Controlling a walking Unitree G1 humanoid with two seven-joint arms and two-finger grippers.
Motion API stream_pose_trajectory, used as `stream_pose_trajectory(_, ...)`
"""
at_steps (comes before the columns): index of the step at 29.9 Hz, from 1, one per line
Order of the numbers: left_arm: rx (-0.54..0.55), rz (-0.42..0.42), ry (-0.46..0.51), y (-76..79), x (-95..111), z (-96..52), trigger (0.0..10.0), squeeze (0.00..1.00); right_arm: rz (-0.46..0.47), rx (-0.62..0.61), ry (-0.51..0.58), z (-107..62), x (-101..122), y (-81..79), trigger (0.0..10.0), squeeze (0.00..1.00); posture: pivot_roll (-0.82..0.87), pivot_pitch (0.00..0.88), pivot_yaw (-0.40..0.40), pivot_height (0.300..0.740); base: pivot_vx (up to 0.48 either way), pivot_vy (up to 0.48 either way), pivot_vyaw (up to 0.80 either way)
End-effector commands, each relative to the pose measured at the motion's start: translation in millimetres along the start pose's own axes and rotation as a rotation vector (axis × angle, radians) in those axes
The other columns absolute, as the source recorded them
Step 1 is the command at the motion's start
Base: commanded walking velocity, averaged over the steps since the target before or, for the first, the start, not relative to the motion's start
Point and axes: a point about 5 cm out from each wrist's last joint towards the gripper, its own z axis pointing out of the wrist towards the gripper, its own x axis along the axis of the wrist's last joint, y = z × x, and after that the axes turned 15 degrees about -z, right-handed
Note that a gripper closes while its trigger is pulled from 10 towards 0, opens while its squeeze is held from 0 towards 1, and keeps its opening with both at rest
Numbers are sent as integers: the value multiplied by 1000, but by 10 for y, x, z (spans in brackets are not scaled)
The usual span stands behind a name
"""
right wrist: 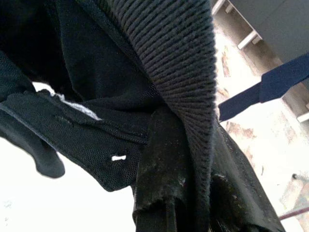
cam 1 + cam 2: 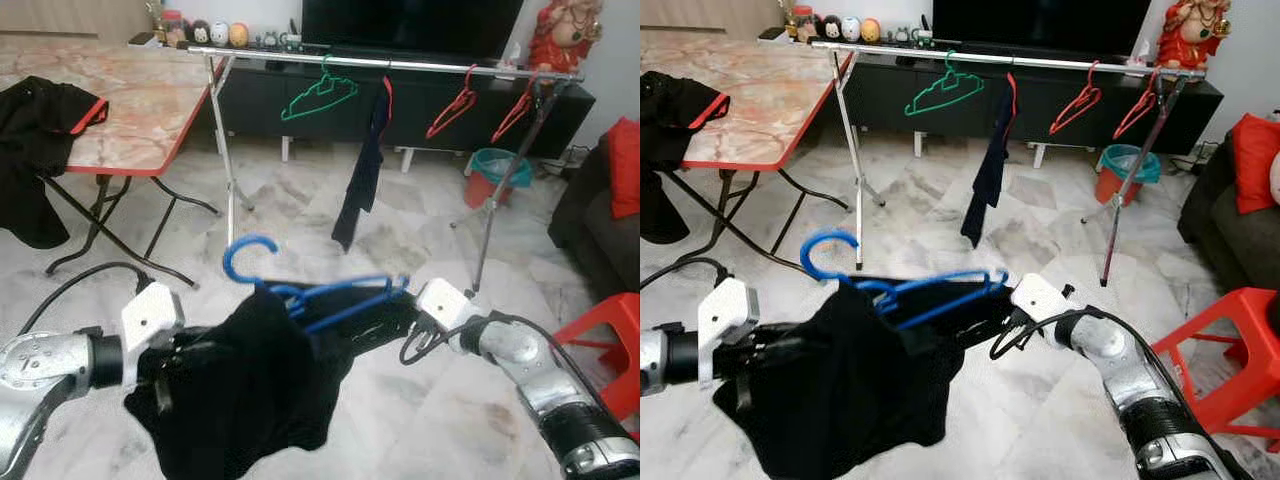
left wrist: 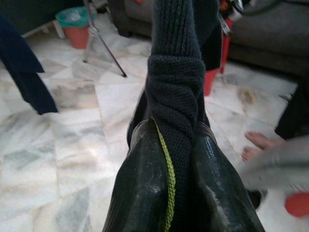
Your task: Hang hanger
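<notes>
A blue hanger carries a black knit garment that sags low in front of me, its hook pointing up and left. My left gripper is shut on a fold of the garment at its left side. On the right side, my right gripper is shut on the ribbed edge, close under the hanger's right end. The silver clothes rail stands farther ahead. It holds a green hanger, a hanging navy garment and two red hangers.
A folding marble-top table with black clothes stands at the left. Behind the rail are a dark TV cabinet and a teal bin. A red stool and a sofa lie right. A person's foot is nearby.
</notes>
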Motion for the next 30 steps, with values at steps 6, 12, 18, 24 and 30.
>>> stream_pose_trajectory(6, 119, 56, 127, -113, 190, 62, 10000, 0, 28, -32, -19, -7, -50, -23, 9922, 0, 95, 0, -74, 740, 0, 0, 0)
stream_pose_trajectory(12, 121, 33, 205, -69, 229, 244, 10000, 0, 49, -39, 38, 63, 61, -52, 10000, 1000, 90, 0, -70, 740, 0, 0, 0)
stream_pose_trajectory(18, 116, 15, 227, -37, 228, 362, 10000, 0, 50, -29, 78, 117, 148, -97, 10000, 1000, 90, 0, -65, 740, 0, 0, 0)
stream_pose_trajectory(24, 113, -2, 246, -5, 223, 455, 10000, 0, 64, 62, 125, 119, 195, -214, 10000, 1000, 91, 0, -60, 740, 0, 0, 0)
stream_pose_trajectory(30, 113, -4, 235, -6, 208, 468, 10000, 0, 41, 195, 132, 60, 166, -337, 10000, 1000, 90, 0, -57, 740, 0, 0, 0)
